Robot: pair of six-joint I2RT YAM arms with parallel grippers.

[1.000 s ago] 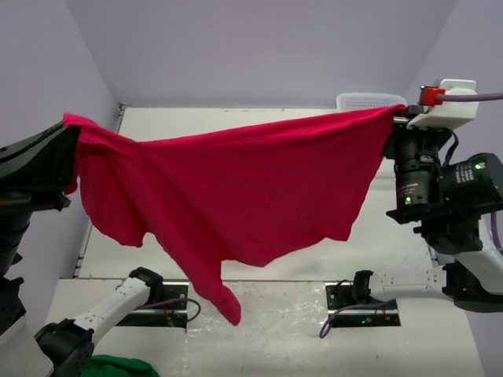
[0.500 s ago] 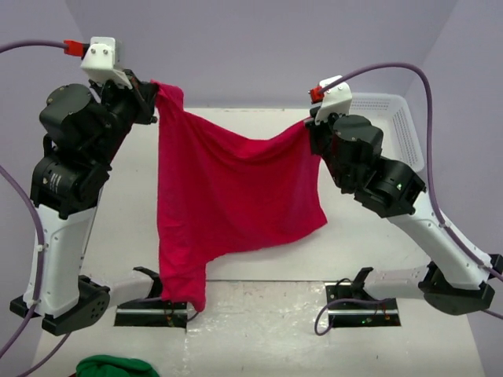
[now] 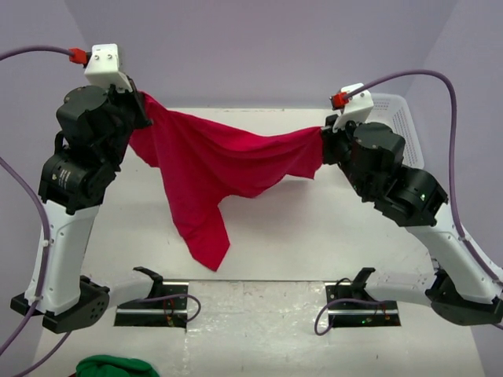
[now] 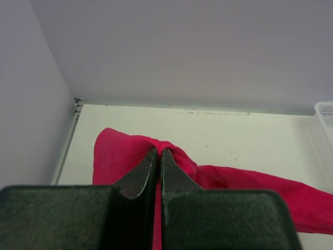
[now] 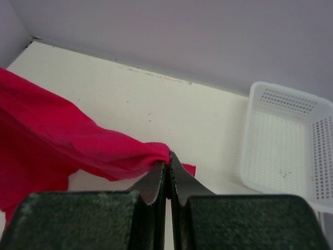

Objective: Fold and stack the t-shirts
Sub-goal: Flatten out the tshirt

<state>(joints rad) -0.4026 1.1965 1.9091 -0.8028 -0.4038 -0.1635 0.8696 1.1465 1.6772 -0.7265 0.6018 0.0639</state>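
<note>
Red t-shirt: hangs in the air between the two grippers, pinched at two points of its edge, with the middle sagging.
Left gripper: clenched on a bunched corner of cloth and held high, probably so the shirt falls open. A long tail droops below it toward the table; contact there is unclear.
Right gripper: clamped on the opposite edge, sitting lower and drawing the span out.
White mesh basket: beyond and to the right of the right gripper, apart from the cloth.
Likely purpose: spreading the shirt before laying it flat.
</note>
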